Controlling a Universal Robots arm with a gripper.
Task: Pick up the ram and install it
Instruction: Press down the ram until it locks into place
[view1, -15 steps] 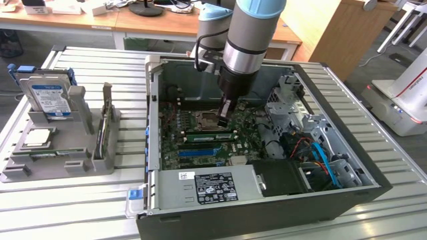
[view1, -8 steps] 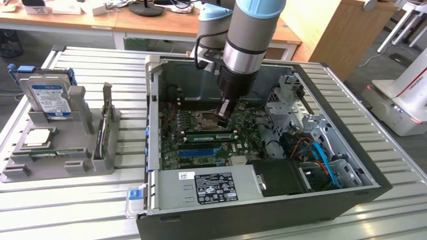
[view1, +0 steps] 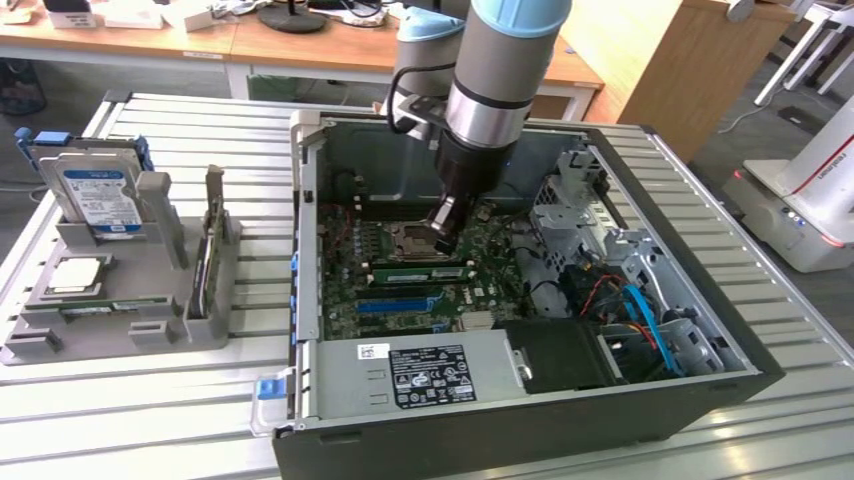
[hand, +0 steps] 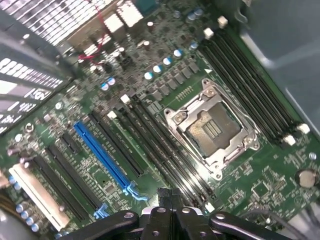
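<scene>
Gripper (view1: 447, 228) is down inside the open PC case (view1: 534, 430), tips just above the mobo next to the CPU socket (view1: 411, 238). In the wrist view the fingers (hand: 150, 220) are pressed together w/ nothing visible between them.

RAM (view1: 208, 235) looks to be the thin dark stick standing on its long edge in the grey holder (view1: 160, 330), outside the case on the exterior view's left, well apart from the gripper. Same holder has the hard drive (view1: 96, 195) upright at the back and the CPU chip (view1: 78, 275) lying flat in front of it.

Around the gripper: the socket is open, its metal frame bare. Black RAM slots (hand: 165, 150) run beside it, a blue expansion slot (hand: 102, 155) beyond them. Tight surroundings: case wall behind the arm, drive cage (view1: 574, 195) and blue cables (view1: 641, 310) on the exterior view's right, PSU (view1: 427, 372) w/ black label along the near edge. Case and holder both sit on a slatted metal table (view1: 134, 420).
</scene>
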